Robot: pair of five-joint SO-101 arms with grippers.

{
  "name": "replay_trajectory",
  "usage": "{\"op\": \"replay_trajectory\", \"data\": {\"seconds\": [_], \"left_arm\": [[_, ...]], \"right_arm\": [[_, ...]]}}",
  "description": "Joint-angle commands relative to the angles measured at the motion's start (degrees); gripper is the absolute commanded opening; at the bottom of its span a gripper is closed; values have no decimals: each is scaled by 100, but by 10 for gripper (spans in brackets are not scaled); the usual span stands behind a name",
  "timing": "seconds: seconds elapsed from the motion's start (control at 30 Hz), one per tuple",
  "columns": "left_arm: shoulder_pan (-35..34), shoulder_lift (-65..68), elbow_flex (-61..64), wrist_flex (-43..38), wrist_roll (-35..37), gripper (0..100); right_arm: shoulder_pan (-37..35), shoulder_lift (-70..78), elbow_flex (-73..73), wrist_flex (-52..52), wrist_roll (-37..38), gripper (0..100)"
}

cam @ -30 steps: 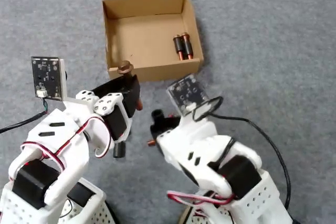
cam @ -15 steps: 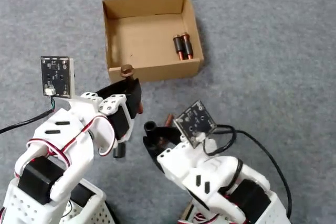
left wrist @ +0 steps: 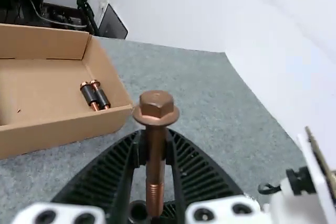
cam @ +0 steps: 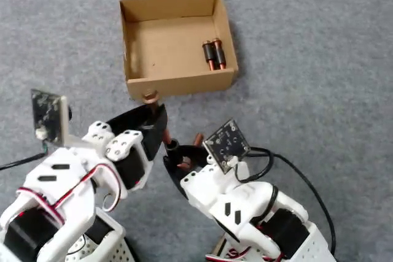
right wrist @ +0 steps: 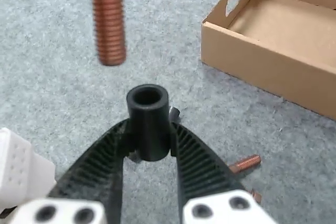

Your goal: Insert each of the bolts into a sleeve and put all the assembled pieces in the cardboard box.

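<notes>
The left gripper (left wrist: pixel 155 142) is closed around an upright bolt (left wrist: pixel 156 113) in front of the cardboard box (cam: pixel 184 83), its threaded tip close to the mouth of a black sleeve (right wrist: pixel 148 121) clamped in the right gripper (right wrist: pixel 149 136), while two assembled pieces (cam: pixel 214 54) lie by the box's right wall.

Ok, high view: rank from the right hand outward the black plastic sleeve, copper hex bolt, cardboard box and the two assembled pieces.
1. Black plastic sleeve, gripped in the right hand.
2. Copper hex bolt, in the left hand, tip beside the sleeve.
3. Cardboard box, front wall just beyond.
4. Two assembled pieces, inside, by its right wall.
</notes>
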Motion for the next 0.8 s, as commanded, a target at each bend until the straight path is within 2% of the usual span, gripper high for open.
{"op": "replay_trajectory", "data": {"seconds": [0.0,0.17,0.37,0.77], "left_arm": [[44,-154,176,-62,-9,18],[53,-382,607,-519,-9,18],[44,-505,818,-695,-44,18],[-9,-505,993,-651,-53,18]], "right_arm": [[-4,-66,4,-193,18,1],[-4,-101,22,-422,18,1],[-40,-110,22,-422,18,1],[-127,-110,22,-369,53,1]]}}
